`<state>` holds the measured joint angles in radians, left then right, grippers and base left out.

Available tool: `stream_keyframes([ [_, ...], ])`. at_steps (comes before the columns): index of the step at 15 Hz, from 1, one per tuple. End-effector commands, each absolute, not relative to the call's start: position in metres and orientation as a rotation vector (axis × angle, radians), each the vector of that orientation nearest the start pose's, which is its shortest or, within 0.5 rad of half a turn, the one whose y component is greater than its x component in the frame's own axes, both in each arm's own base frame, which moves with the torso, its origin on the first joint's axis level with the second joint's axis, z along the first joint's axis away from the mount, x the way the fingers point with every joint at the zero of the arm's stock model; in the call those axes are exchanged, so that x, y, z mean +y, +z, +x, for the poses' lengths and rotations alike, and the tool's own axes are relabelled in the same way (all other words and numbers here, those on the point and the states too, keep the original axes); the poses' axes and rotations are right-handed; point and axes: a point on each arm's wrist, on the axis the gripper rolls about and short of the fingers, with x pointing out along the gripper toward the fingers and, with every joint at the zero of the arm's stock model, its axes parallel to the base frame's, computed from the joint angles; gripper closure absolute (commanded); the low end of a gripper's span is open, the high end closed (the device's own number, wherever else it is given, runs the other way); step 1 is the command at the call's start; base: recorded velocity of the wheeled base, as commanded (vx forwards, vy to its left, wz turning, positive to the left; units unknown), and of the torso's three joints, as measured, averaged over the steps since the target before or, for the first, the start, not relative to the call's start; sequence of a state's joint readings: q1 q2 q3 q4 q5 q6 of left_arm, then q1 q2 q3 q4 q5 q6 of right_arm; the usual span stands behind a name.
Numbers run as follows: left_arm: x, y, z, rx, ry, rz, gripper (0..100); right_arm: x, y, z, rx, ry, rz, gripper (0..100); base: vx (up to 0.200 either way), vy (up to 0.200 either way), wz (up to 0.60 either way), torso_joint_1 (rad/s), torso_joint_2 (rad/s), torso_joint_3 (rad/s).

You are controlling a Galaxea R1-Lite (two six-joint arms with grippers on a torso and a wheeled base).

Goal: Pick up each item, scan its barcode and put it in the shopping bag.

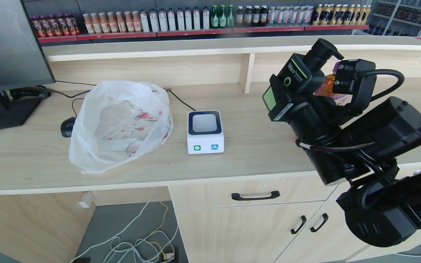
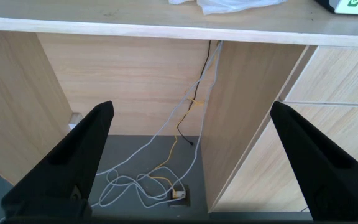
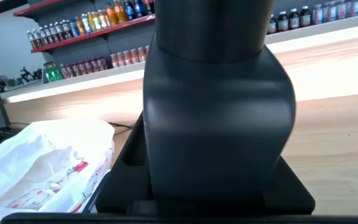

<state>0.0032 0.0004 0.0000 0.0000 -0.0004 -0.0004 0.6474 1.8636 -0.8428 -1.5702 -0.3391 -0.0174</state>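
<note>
The right gripper (image 1: pixel 300 96) is raised above the right part of the worktop (image 1: pixel 254 138), and its fingers are closed on a black pump bottle (image 1: pixel 296 71). The bottle is tilted, with its pump head pointing up and to the far right and its base lower and to the left. It is clear of the worktop surface. In the right wrist view the pump bottle (image 3: pixel 216 112) stands dark and close between the fingers. The shopping bag (image 3: pixel 42 162) lies beyond it on the left.

A small orange item (image 1: pixel 326 86) shows just behind the held bottle. Most of it is hidden by the arm, but I can tell it is a bottle of orange drink.

The scanner (image 1: pixel 205 132), a white box with a dark-framed window on top, sits near the middle of the worktop. It is well to the left of the bottle. The shopping bag (image 1: pixel 119 124) is white plastic with red print and lies open just left of the scanner. A black mouse (image 1: pixel 67 127) sits at the bag's left side, and a monitor (image 1: pixel 9 40) stands at the far left. Shelves of drinks (image 1: pixel 196 18) line the far wall.

The left gripper (image 2: pixel 191 112) hangs in front of the worktop's near edge with its fingers (image 2: pixel 73 162) spread wide and holding nothing. Beyond them, loose cables (image 2: pixel 160 180) lie on the floor.
</note>
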Motion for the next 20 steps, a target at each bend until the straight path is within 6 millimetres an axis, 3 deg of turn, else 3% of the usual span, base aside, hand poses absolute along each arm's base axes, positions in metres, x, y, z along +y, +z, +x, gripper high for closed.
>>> stream_keyframes([
  [1,0.000,0.075,-0.023,0.000,0.003,0.000,0,0.191,0.233,0.265,-0.494,0.297,0.246,100,0.000,0.200,0.00,0.017,0.01,-0.002],
  [5,0.000,0.075,-0.023,0.000,0.003,0.002,0,0.190,0.235,0.266,-0.503,0.294,0.248,100,0.000,0.200,0.00,0.004,0.00,0.000],
  [12,0.000,0.075,-0.023,0.000,0.003,0.003,0,0.193,0.234,0.268,-0.503,0.298,0.249,100,0.000,0.000,0.00,0.000,0.00,0.000],
  [20,0.000,0.075,-0.023,0.000,0.003,0.003,0,0.211,0.204,0.285,-0.393,0.388,0.438,100,0.000,0.000,0.00,0.000,0.00,0.000],
])
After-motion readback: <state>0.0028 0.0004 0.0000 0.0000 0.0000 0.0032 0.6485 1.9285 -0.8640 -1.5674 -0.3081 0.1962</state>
